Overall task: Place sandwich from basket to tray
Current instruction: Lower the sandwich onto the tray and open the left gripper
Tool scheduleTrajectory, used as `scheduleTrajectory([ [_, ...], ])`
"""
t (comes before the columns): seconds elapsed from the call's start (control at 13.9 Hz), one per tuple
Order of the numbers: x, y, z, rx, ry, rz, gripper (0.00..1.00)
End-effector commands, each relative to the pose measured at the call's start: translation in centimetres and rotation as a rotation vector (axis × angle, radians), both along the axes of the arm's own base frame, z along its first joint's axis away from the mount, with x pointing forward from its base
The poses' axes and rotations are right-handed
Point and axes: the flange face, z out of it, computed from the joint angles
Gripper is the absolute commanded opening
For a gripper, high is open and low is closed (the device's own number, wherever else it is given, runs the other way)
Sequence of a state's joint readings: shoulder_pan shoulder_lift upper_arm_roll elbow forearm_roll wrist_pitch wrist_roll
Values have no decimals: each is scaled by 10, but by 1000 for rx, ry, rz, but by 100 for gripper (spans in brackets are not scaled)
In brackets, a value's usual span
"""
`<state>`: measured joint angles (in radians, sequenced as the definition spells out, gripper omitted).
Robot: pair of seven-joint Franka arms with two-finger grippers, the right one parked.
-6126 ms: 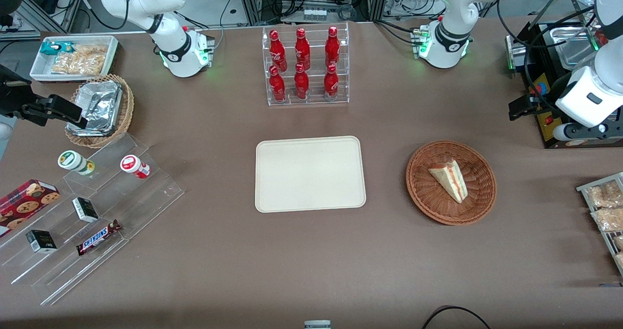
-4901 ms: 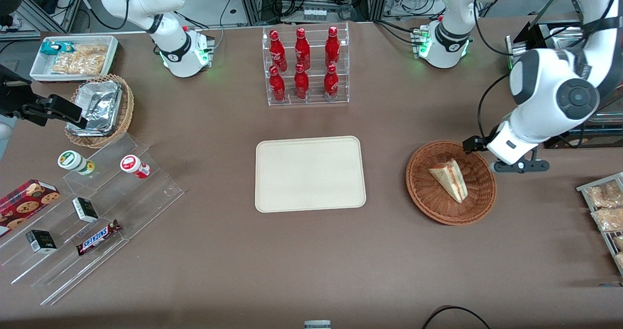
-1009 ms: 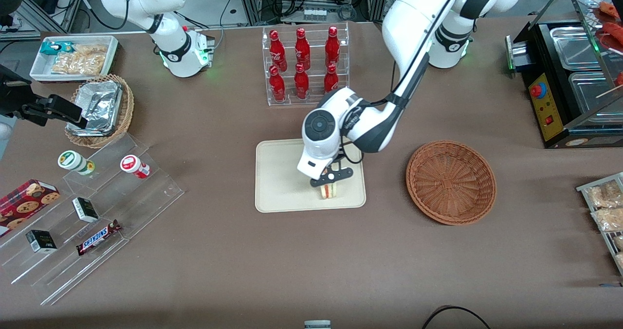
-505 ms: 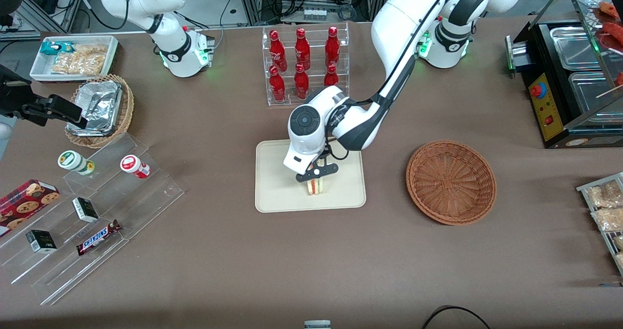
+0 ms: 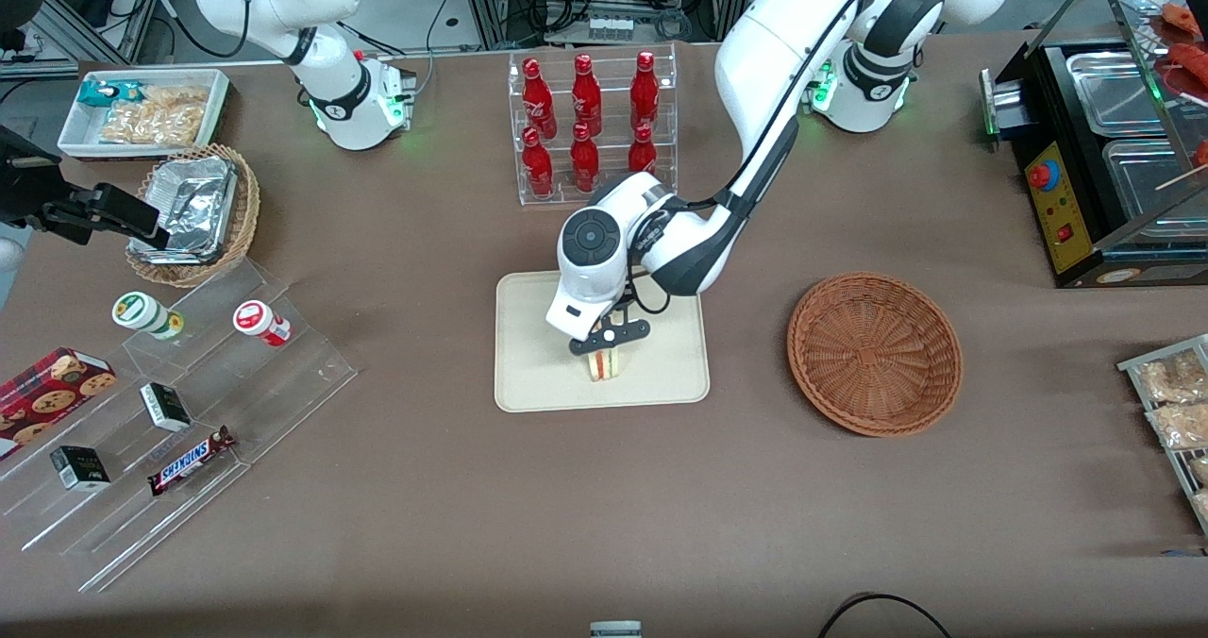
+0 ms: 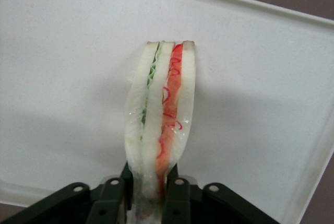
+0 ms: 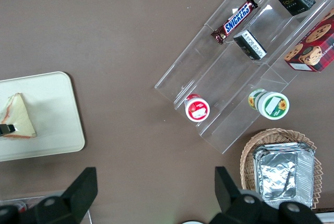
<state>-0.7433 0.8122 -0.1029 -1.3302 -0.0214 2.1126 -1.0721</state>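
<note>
Wicker basket (image 5: 875, 353) sits w/ nothing in it, well apart from the gripper (image 5: 609, 339). Gripper is over the cream tray (image 5: 528, 374); fingers (image 6: 177, 195) closed tight on the sandwich (image 6: 159, 117), held on edge, layers upright. Sandwich's gripped end is hidden between the fingers; can't tell if it touches the tray.

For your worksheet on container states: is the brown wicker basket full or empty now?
Empty. The basket shows only bare weave; the sandwich is over the tray, pinched in the gripper.
</note>
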Motion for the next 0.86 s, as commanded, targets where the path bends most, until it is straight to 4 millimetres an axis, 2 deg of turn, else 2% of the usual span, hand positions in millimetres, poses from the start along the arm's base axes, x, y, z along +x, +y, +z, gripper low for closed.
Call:
scheduleTrajectory([
  [0.0, 5, -4, 24, -31, -20, 6, 100],
  [0.22, 6, 1, 77, -48, -45, 10, 100],
  [0.43, 6, 13, 97, -8, -32, 7, 100],
  [0.65, 36, 58, 114, 26, 5, 40, 100],
  [0.79, 46, 81, 120, 56, 38, 57, 100],
])
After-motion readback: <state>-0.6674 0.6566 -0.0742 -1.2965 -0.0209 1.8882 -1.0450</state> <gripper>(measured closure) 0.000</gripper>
